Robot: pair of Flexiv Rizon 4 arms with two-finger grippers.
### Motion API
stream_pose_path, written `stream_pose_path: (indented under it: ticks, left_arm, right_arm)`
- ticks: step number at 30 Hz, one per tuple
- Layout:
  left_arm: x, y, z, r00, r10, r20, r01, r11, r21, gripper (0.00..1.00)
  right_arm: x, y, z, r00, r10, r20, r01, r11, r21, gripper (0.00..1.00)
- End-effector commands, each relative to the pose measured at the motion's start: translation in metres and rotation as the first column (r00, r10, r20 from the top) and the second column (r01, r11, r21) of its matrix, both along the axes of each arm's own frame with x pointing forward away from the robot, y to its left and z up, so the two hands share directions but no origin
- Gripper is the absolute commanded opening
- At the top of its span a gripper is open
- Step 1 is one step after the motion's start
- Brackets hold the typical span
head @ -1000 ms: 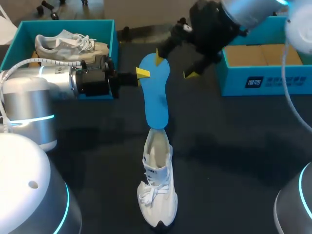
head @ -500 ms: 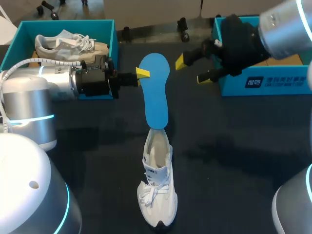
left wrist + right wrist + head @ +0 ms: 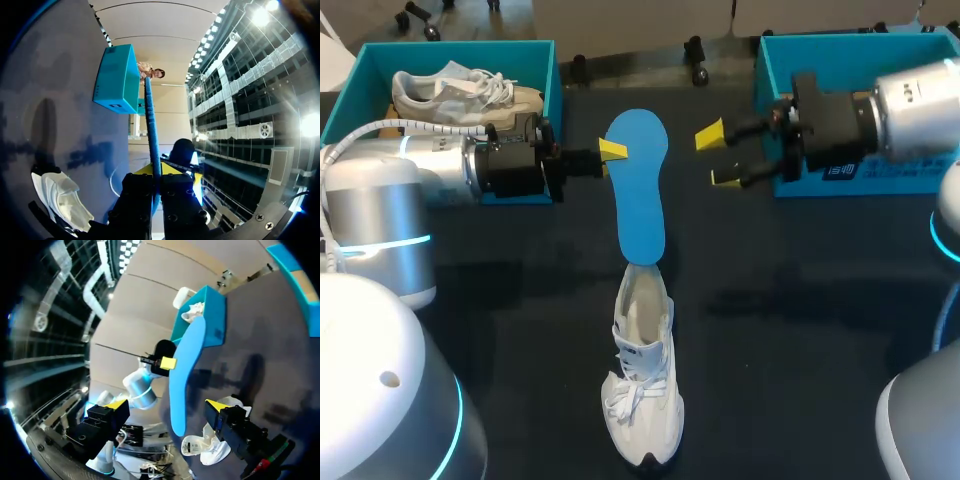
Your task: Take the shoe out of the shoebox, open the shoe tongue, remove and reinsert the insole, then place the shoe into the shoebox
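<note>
A blue insole stands in the air, its lower end at the heel opening of the white shoe lying on the dark table. My left gripper is shut on the insole's left edge near its upper end. In the left wrist view the insole shows edge-on between the fingers, with the white shoe beside them. My right gripper is open, level, just right of the insole and apart from it. In the right wrist view the insole stands ahead of my open right gripper, above the shoe.
A teal shoebox at the back left holds a grey-white shoe. A second teal shoebox stands at the back right, under my right arm. Dark table surface surrounds the white shoe on both sides.
My right arm has swung away from over the insole's top, out to the right and lower, and turned its open fingers toward the insole. Left arm, insole and shoe have not moved.
</note>
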State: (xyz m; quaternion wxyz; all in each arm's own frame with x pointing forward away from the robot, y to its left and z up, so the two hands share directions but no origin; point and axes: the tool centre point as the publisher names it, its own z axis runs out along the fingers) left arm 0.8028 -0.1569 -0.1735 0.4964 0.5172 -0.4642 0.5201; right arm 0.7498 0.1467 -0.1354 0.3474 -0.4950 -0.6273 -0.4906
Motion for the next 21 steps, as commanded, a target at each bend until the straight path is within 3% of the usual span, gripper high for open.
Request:
stream_pose_path:
  ticks: [1,17,21]
  left_arm:
    - [0.000,0.000,0.000,1.000,0.001,0.001,-0.001,1.000,-0.001,0.00]
    - [0.000,0.000,0.000,1.000,0.001,0.001,-0.001,1.000,-0.001,0.00]
    - [0.005,0.002,0.007,0.987,0.025,0.160,-0.016,0.998,-0.061,0.00]
  right_arm:
    - [-0.002,0.001,-0.009,0.999,0.050,-0.003,-0.049,0.974,0.220,1.00]
    - [0.004,0.003,-0.029,0.997,0.055,-0.062,-0.039,0.971,0.237,1.00]
    - [0.004,0.003,-0.029,0.997,0.055,-0.062,-0.039,0.971,0.237,1.00]
